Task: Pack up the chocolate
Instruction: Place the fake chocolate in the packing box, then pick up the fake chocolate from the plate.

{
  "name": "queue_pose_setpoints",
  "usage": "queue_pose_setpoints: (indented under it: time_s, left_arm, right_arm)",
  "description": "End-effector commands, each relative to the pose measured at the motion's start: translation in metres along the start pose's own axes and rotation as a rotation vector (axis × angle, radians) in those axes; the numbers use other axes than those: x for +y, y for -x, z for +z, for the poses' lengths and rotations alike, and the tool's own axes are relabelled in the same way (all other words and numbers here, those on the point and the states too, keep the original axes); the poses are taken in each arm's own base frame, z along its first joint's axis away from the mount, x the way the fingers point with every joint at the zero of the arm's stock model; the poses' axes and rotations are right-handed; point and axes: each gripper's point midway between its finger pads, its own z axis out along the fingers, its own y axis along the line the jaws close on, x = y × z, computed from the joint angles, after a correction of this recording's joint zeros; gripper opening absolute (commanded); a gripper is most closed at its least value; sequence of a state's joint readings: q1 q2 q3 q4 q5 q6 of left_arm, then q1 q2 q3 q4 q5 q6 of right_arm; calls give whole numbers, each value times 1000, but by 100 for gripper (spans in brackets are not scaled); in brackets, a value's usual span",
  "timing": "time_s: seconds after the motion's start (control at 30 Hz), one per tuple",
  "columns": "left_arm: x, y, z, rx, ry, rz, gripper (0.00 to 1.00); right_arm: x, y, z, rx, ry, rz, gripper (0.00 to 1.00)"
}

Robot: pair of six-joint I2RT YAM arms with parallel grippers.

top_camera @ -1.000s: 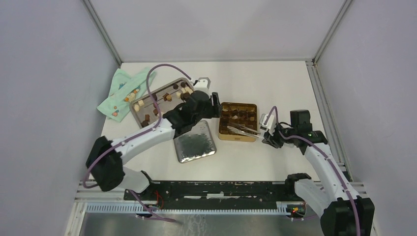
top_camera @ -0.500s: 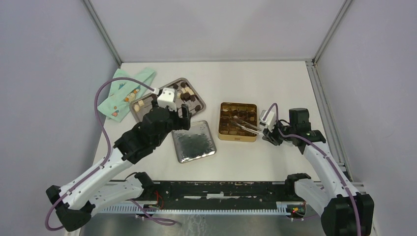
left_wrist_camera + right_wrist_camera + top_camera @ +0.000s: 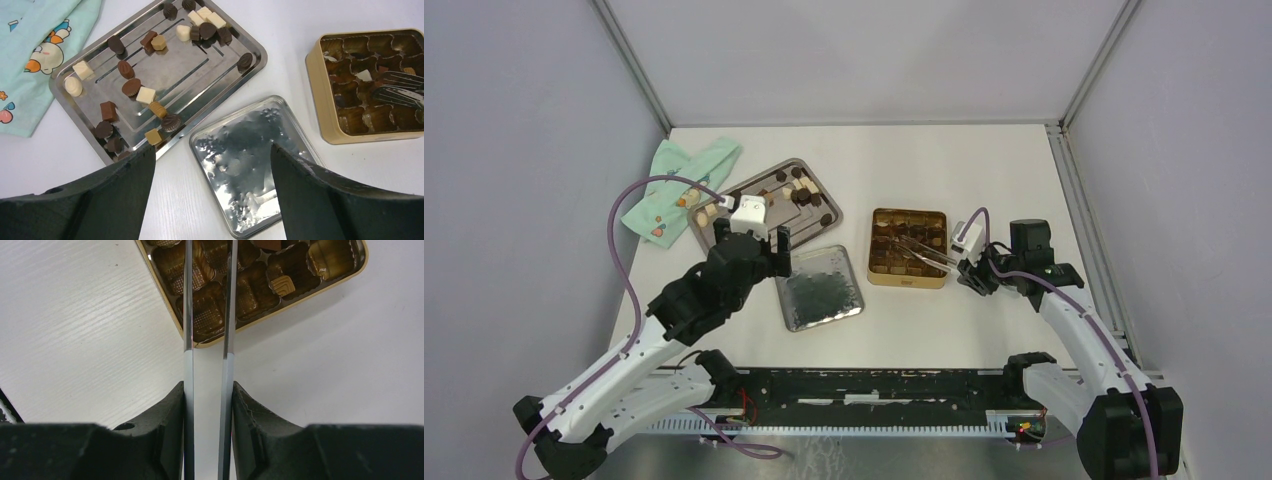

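We're seeing most chocolate (image 3: 146, 94) lying on the tray (image 3: 200, 70), tin (image 3: 320, 95) holding few (left gripper (image 3: 211, 150) gaping empty, right gripper (image 3: 207, 390) pinching tongs (image 3: 188, 315)).

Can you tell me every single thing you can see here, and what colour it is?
table: one, white, under everything
cloth: one, mint green with cartoon prints, left of the tray
tray: one, silver, left of centre
chocolates on the tray: about two dozen, dark brown, light brown, cream, scattered
lid: one, silver, between tray and tin
tin: one, gold, right of centre
chocolates in the tin: a few, brown and cream, hard to count
tongs: one pair, silver, tips over the tin
left gripper: black, open, above tray and lid
right gripper: black, shut on the tongs
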State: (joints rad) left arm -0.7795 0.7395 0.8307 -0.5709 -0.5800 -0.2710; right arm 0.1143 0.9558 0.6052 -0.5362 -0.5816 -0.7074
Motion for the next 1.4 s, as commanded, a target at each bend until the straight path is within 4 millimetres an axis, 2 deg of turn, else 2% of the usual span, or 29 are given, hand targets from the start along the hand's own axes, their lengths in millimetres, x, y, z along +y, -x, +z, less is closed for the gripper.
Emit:
queue_pose_setpoints:
  time_s: [0.0, 0.27, 0.37, 0.77, 0.9, 1.17, 1.37]
  left_arm:
    - [6, 7, 1, -21, 21, 39, 90]
    - [5, 6, 1, -17, 17, 39, 90]
    - [5, 7, 1, -19, 14, 37, 90]
    - [7, 12, -6, -48, 4, 13, 90]
    - [10, 15, -9, -64, 8, 4, 90]
    - [24, 26, -21, -125, 43, -42, 90]
    - [39, 34, -32, -181, 86, -88, 90]
  right_arm:
    - [-7, 7, 1, -27, -27, -5, 40]
    - [-6, 11, 0, -41, -20, -5, 43]
    - [-3, 18, -2, -69, -7, -21, 43]
    - [6, 66, -14, -230, 86, -159, 42]
    - [5, 91, -11, -252, 123, -192, 41]
    - [4, 152, 22, -218, 175, -272, 41]
    - [15, 183, 63, -131, 219, -345, 40]
